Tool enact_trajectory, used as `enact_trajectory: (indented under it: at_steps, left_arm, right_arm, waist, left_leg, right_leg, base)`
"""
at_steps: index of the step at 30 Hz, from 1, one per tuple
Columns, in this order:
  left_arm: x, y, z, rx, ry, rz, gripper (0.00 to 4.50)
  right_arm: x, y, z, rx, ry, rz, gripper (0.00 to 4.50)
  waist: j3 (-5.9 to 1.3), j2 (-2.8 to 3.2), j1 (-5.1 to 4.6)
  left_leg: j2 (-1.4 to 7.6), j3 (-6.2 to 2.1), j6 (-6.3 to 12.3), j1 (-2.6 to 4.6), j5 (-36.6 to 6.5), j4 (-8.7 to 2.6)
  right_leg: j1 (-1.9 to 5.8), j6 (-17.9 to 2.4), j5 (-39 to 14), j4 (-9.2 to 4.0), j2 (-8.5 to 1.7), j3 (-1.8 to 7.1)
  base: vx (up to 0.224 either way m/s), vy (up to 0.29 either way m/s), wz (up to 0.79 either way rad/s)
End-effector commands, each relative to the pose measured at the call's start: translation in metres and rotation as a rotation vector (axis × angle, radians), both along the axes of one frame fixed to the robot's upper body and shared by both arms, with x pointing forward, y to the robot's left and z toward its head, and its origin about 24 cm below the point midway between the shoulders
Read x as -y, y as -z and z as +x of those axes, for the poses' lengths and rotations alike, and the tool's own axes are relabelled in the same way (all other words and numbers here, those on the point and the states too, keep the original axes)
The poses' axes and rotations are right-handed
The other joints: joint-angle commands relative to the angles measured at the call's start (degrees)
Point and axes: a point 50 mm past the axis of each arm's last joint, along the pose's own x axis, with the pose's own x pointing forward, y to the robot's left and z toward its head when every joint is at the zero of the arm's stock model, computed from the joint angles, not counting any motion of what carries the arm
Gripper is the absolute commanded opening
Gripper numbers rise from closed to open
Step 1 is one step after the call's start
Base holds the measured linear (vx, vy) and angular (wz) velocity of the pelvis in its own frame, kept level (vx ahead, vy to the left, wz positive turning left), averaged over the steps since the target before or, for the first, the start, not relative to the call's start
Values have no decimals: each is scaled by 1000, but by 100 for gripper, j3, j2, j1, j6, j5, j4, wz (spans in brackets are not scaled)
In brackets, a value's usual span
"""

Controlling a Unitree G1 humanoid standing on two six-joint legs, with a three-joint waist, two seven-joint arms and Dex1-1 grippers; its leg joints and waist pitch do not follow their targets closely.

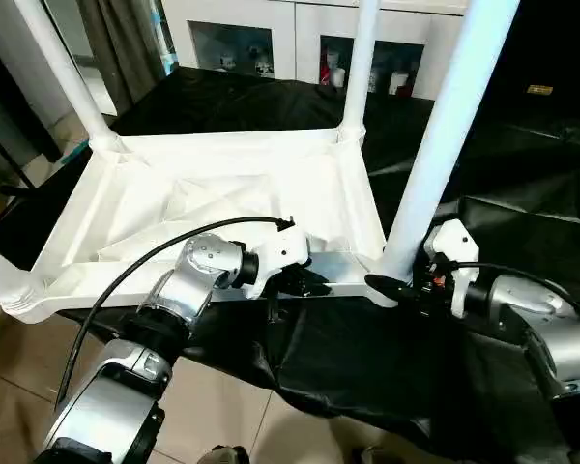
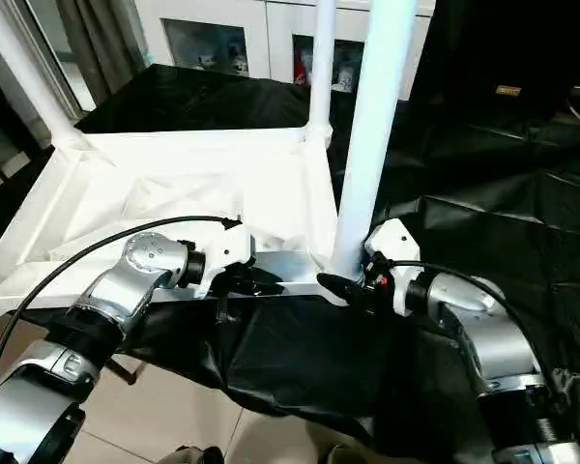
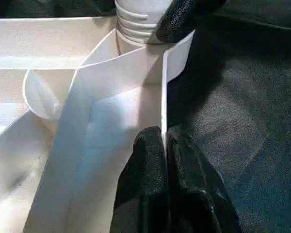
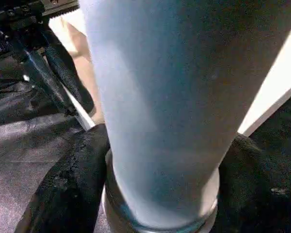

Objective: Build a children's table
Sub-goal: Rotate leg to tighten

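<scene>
My head pair looks down and forward over both forearms at the upturned table top point(image 1: 222, 193). My left wrist camera sits close against its rim; my right, closer still, faces the near leg point(image 4: 160, 107).

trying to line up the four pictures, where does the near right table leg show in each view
Left eye view: the near right leg rises right of centre, its base in the tabletop's near right corner.
Right eye view: same leg, just right of centre.
Left wrist view: its ribbed base in the corner socket, beyond the left gripper.
Right wrist view: the leg between the right gripper's fingers.
Shared landmark: the tabletop's near rim.
</scene>
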Motion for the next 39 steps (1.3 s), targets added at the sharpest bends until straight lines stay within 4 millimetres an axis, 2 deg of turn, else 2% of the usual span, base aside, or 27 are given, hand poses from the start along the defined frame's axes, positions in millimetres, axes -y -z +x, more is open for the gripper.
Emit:
enact_trajectory:
  at_steps: [1, 3, 5, 6, 8, 9, 11, 12, 13, 14, 15, 17, 20, 21, 23, 27, 29, 30, 32, 35, 36, 39]
  left_arm:
    - [-1, 13, 0, -49, -71, 17, 0]
    - [6, 12, 11, -20, -203, 6, 0]
    - [11, 11, 14, -12, -253, -2, 0]
    - [14, 11, 15, -10, -269, -5, 0]
    - [19, 11, 17, -6, -302, -15, 0]
    - [28, 10, 19, 1, -339, -27, 0]
    - [39, 9, 20, 13, -368, -38, 0]
    - [43, 8, 20, 15, -372, -41, 0]
    - [46, 9, 20, 17, -369, -43, 0]
    - [47, 9, 20, 17, -368, -43, 0]
    - [53, 9, 18, 23, -345, -46, 0]
    - [57, 9, 15, 25, -313, -48, 0]
    - [56, 9, 11, 15, -237, -60, 0]
    - [53, 9, 10, 10, -211, -59, 0]
    - [49, 9, 9, 6, -186, -57, 0]
    - [30, 9, 3, -20, -51, -42, 0]
    - [22, 9, 0, -32, -5, -31, 0]
    - [16, 9, -1, -38, 24, -17, 0]
    - [6, 9, -4, -51, 73, -1, 0]
    - [-7, 7, -7, -81, 126, 9, 0]
    - [-10, 6, -9, -93, 144, 10, 0]
    - [-17, 4, -12, -121, 191, 7, 0]
  right_arm:
    - [2, 9, 1, -15, 93, 13, 283]
    - [-5, 24, 4, -40, 283, 81, 276]
    - [-9, 32, 6, -58, 379, 101, 274]
    - [-14, 37, 6, -66, 424, 107, 274]
    - [-20, 41, 7, -70, 471, 103, 273]
    - [-31, 47, 8, -85, 518, 109, 273]
    - [-48, 51, 11, -72, 536, 75, 273]
    - [-56, 51, 11, -65, 527, 75, 273]
    - [-63, 49, 12, -60, 509, 88, 273]
    - [-64, 49, 12, -59, 507, 90, 273]
    - [-76, 45, 15, -54, 479, 142, 307]
    - [-85, 39, 16, -49, 428, 180, 342]
    - [-85, 30, 16, -18, 339, 195, 358]
    - [-81, 27, 16, -6, 312, 182, 381]
    - [-77, 25, 16, -2, 281, 178, 381]
    - [-52, 13, 11, 12, 137, 157, 381]
    - [-43, 8, 8, 12, 83, 149, 381]
    - [-37, 5, 5, 8, 44, 145, 381]
    - [-27, 0, 1, 7, -24, 123, 381]
    - [-14, -4, -7, -23, -122, 91, 381]
    - [-10, -5, -9, -33, -146, 83, 381]
    - [-3, -8, -11, -47, -199, 63, 381]
  waist:
    - [-400, -191, 0]
    - [-394, -182, -20]
    - [-387, -168, -29]
    - [-377, -178, -36]
    - [-356, -168, -44]
    - [-354, -172, -49]
    - [-355, -132, -61]
    - [-365, -162, -79]
    - [-365, -162, -79]
    - [-366, -162, -77]
    - [-348, -123, -82]
    - [-355, -137, -108]
    - [-389, -130, -127]
    - [-372, -152, -140]
    - [-394, -149, -137]
    - [-408, -177, -127]
    - [-429, -178, -108]
    - [-437, -177, -87]
    - [-454, -180, -68]
    - [-502, -147, 19]
    - [-503, -142, 53]
    - [-508, -151, 100]
  left_leg:
    - [69, -42, 420, 80, -1420, -355]
    - [55, -58, 213, 108, -1645, -387]
    - [65, -78, 134, 122, -1745, -414]
    - [68, -72, 93, 146, -1874, -425]
    - [56, -79, 48, 147, -2036, -446]
    - [50, -89, 17, 164, -2159, -454]
    - [50, -106, -27, 156, -2213, -471]
    - [40, -130, -51, 155, -2267, -511]
    - [40, -130, -51, 155, -2267, -511]
    - [29, -129, -28, 168, -2332, -514]
    - [19, -142, 6, 195, -2478, -514]
    - [25, -166, 21, 166, -2542, -540]
    - [41, -160, 86, 169, -2441, -557]
    - [47, -150, 131, 140, -2364, -564]
    - [51, -137, 202, 138, -2239, -544]
    - [52, -107, 433, 91, -1834, -507]
    - [66, -90, 511, 101, -1649, -488]
    - [75, -81, 570, 108, -1498, -477]
    - [76, -75, 654, 69, -1191, -451]
    - [116, -54, 845, 81, -713, -399]
    - [120, -37, 927, 105, -641, -378]
    - [114, -28, 996, 98, -524, -349]
  right_leg:
    - [237, -1308, -1700, -473, -155, 87]
    - [192, -1151, -2173, -528, -156, 81]
    - [187, -1086, -2312, -541, -154, 70]
    - [156, -1044, -2389, -570, -144, 77]
    - [144, -959, -2567, -604, -146, 82]
    - [131, -901, -2732, -629, -156, 75]
    - [136, -843, -2813, -634, -164, 69]
    - [166, -729, -2832, -670, -161, 42]
    - [166, -729, -2832, -670, -161, 42]
    - [135, -678, -2869, -691, -153, 52]
    - [104, -660, -2998, -717, -164, 57]
    - [139, -633, -2979, -720, -165, 42]
    - [166, -753, -2543, -711, -159, 41]
    - [170, -826, -2332, -696, -157, 53]
    - [206, -945, -2085, -665, -168, 62]
    - [255, -1097, -1879, -640, -195, 70]
    - [254, -1165, -1728, -625, -196, 78]
    - [262, -1248, -1524, -613, -193, 78]
    - [287, -1369, -1104, -542, -181, 68]
    - [302, -1634, -187, -407, -154, 55]
    - [284, -1735, 102, -380, -147, 57]
    - [304, -1846, 444, -326, -156, 61]
  base:
    - [0, 0, 0]
    - [0, 0, 0]
    - [0, 0, 0]
    - [0, 0, 0]
    - [0, 0, 0]
    - [0, 0, 0]
    - [0, 0, 0]
    - [0, 0, 0]
    - [0, 0, 0]
    - [0, 0, 0]
    - [0, 0, 0]
    - [0, 0, 0]
    - [0, 0, 0]
    - [0, 0, 0]
    - [0, 0, 0]
    - [0, 0, 0]
    - [0, 0, 0]
    - [0, 0, 0]
    - [0, 0, 0]
    - [51, -3, -2]
    - [0, 0, 0]
    - [0, 0, 0]
